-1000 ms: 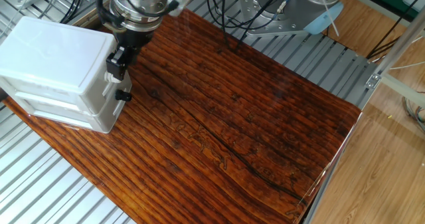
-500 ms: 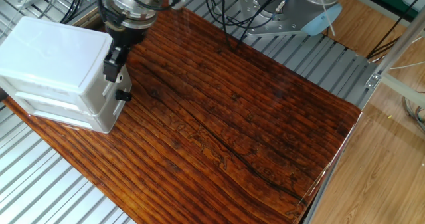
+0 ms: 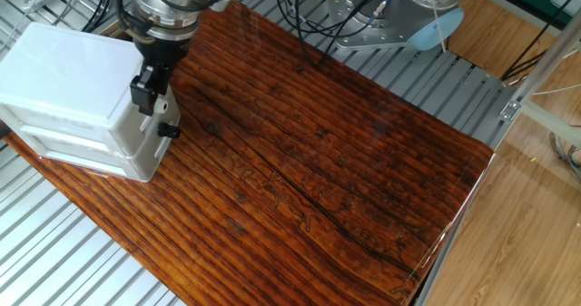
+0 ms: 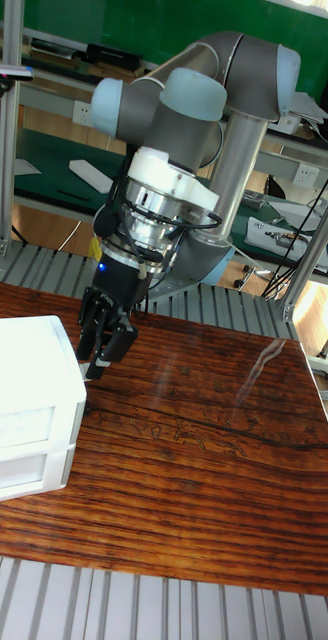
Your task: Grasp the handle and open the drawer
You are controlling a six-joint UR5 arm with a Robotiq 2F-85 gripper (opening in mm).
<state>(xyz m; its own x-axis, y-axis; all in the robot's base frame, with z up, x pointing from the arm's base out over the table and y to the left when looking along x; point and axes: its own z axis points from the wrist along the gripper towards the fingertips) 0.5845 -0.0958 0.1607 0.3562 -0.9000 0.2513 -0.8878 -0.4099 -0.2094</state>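
Observation:
The white two-drawer box point(image 3: 68, 79) stands at the table's left end. The drawer point(image 3: 152, 115) is its taller upper one, and it sits flush with the box. From its front sticks the handle point(image 3: 167, 131), a short white stub. My gripper point(image 3: 145, 99) hangs at the box's top right corner, just above the handle and left of it, not touching it. In the tall fixed view the gripper point(image 4: 92, 370) points down beside the box point(image 4: 24, 400), its two black fingers point(image 4: 85, 335) slightly apart with nothing between them. The handle is visible just below the fingers in that view.
The box rests on a dark wooden tabletop point(image 3: 318, 170) laid over a ribbed metal frame point(image 3: 64, 251). The arm's base and cables point(image 3: 399, 20) stand at the back edge. Metal posts point(image 4: 9, 130) rise at the far left behind the table.

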